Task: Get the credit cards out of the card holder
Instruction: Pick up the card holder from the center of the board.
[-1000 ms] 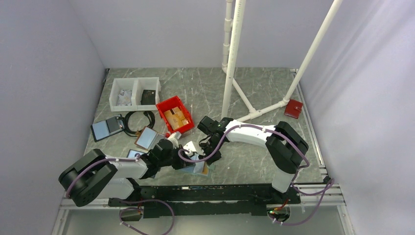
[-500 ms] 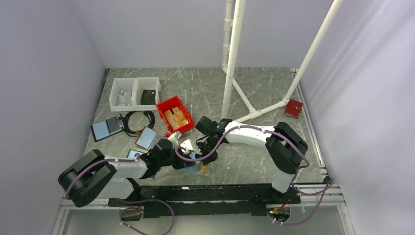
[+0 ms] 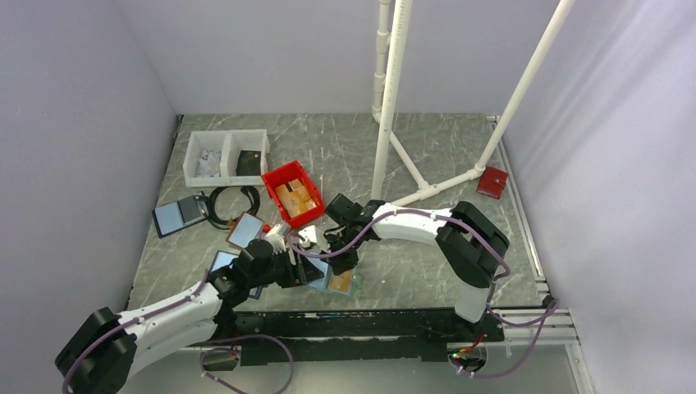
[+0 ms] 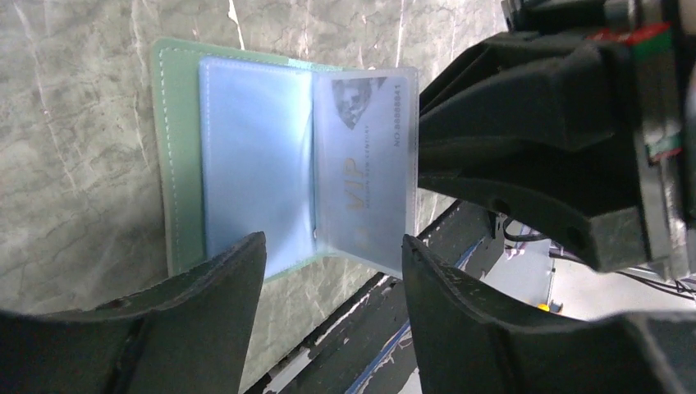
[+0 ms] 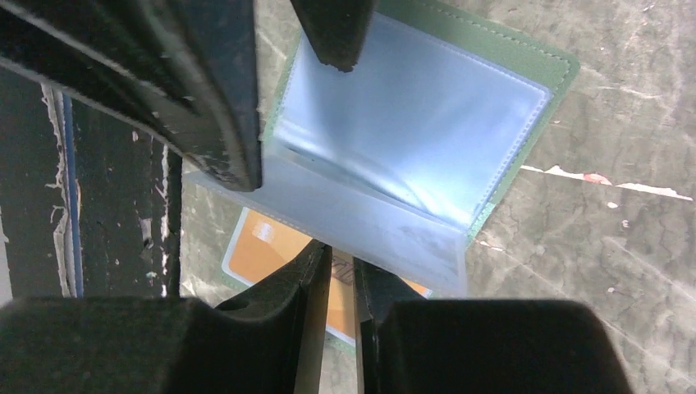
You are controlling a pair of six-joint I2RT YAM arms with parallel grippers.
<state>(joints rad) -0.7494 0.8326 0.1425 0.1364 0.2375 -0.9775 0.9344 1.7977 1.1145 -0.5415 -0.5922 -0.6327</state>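
- On the grey marble table (image 3: pixel 427 148), near its front edge: the card holder (image 4: pixel 185 164), open, pale blue pockets facing up.
- Right gripper (image 5: pixel 341 256): fingers nearly closed, nothing gripped, tips behind the edge of one clear pocket leaf of the holder; props this leaf up off the rest.
- Inside that leaf: a pale card (image 4: pixel 361 164) with "VIP" printed on it.
- Under the raised leaf: an orange card (image 5: pixel 263 246), partly covered.
- Left gripper (image 4: pixel 332 246): fingers spread apart, nothing gripped, close by the holder.
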